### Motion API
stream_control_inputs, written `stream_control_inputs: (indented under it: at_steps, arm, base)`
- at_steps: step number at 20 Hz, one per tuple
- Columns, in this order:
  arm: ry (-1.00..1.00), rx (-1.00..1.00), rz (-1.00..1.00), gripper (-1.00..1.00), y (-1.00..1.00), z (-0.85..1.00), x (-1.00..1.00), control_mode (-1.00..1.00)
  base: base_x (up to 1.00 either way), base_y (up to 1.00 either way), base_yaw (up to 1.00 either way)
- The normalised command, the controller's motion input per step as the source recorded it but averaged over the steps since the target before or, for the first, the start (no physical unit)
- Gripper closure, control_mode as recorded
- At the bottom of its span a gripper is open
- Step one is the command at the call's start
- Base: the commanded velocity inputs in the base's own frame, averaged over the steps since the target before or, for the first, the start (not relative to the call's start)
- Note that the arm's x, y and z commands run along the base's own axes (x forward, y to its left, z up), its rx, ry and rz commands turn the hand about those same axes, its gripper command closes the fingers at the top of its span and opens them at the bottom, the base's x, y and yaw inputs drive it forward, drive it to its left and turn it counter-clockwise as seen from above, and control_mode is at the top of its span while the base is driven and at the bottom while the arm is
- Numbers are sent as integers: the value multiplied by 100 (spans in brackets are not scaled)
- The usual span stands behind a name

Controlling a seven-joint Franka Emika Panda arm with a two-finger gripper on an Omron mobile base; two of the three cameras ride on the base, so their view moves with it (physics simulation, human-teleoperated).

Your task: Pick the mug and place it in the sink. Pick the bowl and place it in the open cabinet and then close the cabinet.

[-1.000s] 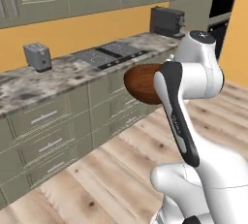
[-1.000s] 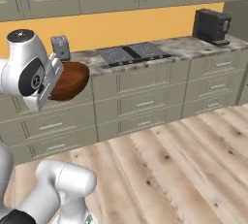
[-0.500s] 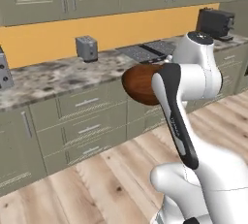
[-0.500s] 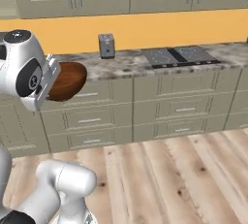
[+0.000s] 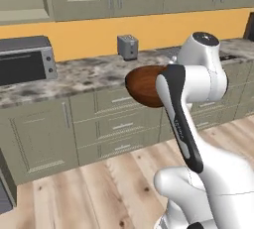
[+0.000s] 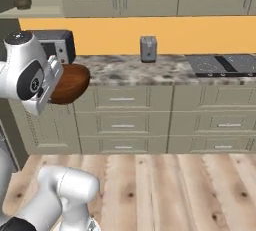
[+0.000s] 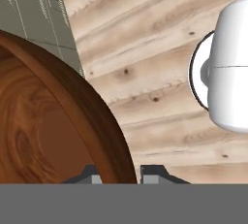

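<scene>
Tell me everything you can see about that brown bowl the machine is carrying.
The bowl is round, wide and shallow, of glossy reddish-brown wood with visible grain. It hangs in the air in front of the lower cabinet drawers, off the counter, tipped so its rounded underside faces outward in both base views. The hand view looks into its hollow, where the gripper is shut on its rim, one finger tip inside and one outside. Nothing else touches it, and it looks empty.

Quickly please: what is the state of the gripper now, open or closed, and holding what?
Gripper: closed on the rim of the wooden bowl, carried in the air.
</scene>
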Motion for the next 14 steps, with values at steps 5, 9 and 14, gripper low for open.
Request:
stream_control_inputs:
  at_steps: [5,9,14]
  arm:
    - [0,0,0,100,0,0,0,100]
    - [0,0,0,100,0,0,0,100]
    - [0,0,0,100,0,0,0,100]
  base:
    - [28,-35,40]
    - [95,-46,32]
    - [80,-52,42]
